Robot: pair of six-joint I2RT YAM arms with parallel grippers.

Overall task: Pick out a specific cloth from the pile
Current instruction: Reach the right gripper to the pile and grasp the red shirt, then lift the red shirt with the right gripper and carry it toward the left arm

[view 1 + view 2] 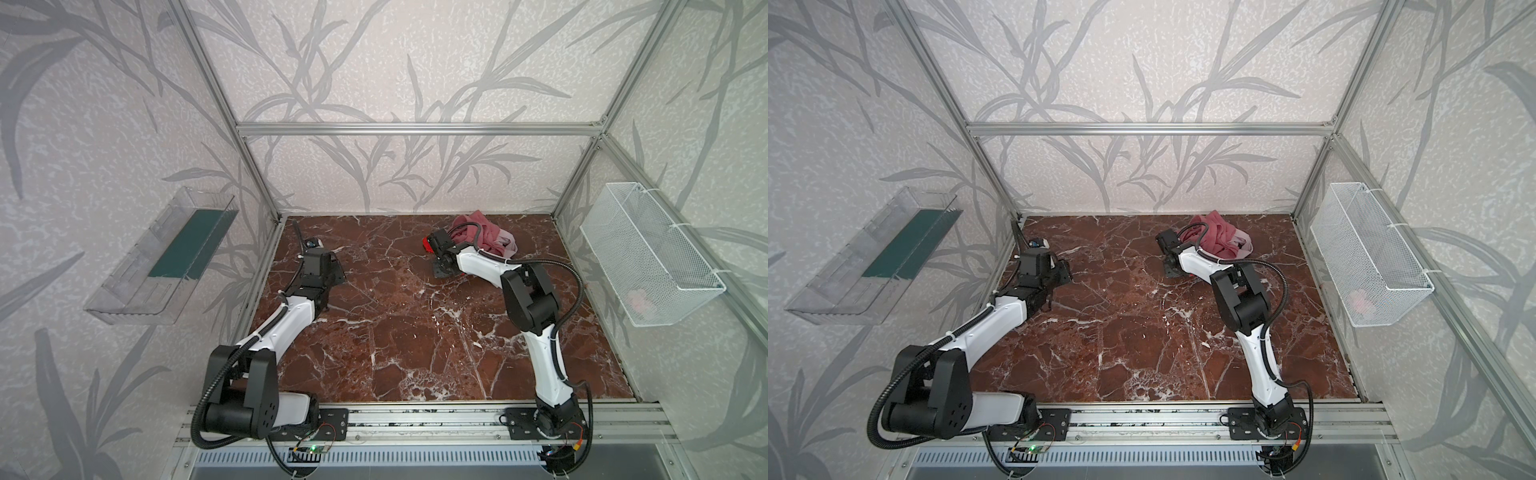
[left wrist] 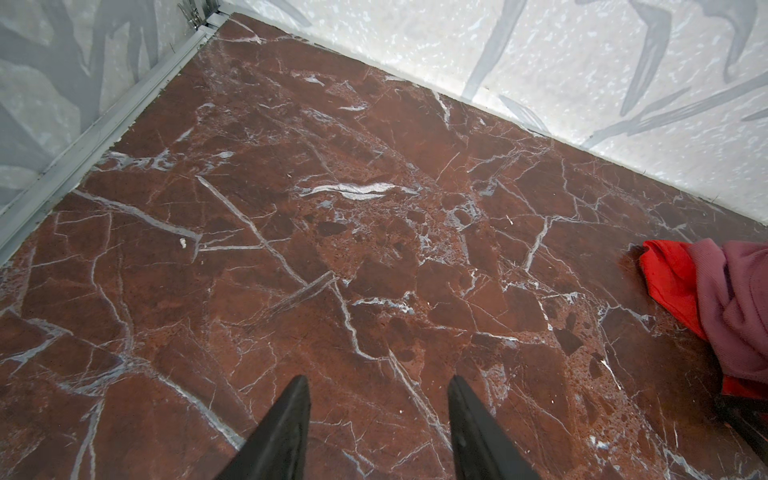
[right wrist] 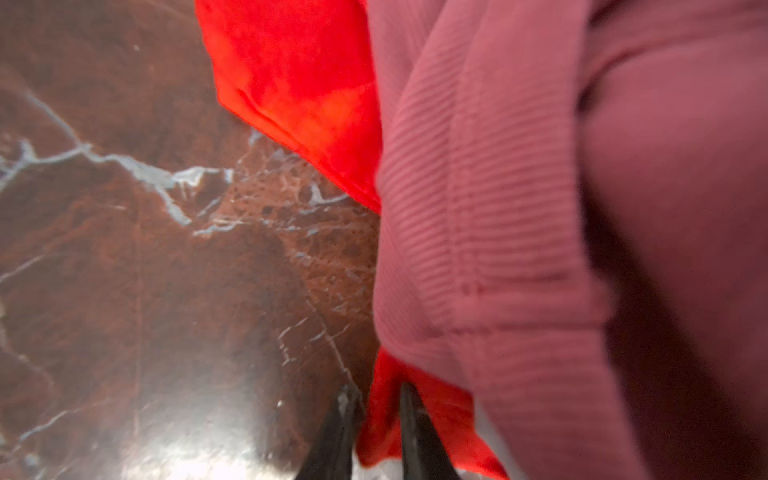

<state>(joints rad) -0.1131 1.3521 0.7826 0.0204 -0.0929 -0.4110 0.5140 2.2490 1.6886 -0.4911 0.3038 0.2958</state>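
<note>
A red-brown veined marble tabletop. At nine o'clock a clear plastic bin with a dark green panel hangs on the leaf-patterned wall. At three o'clock, a white mesh basket holds something small and pink.

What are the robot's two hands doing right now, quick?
Left gripper: open, holding nothing.
Right gripper: closing on a fold of the red cloth.

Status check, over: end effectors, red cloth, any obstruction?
Left end effector open, empty. Right end effector closing on a fold of the bright red thin cloth. In the way: dusty rose-pink ribbed cloth draped over it.
</note>
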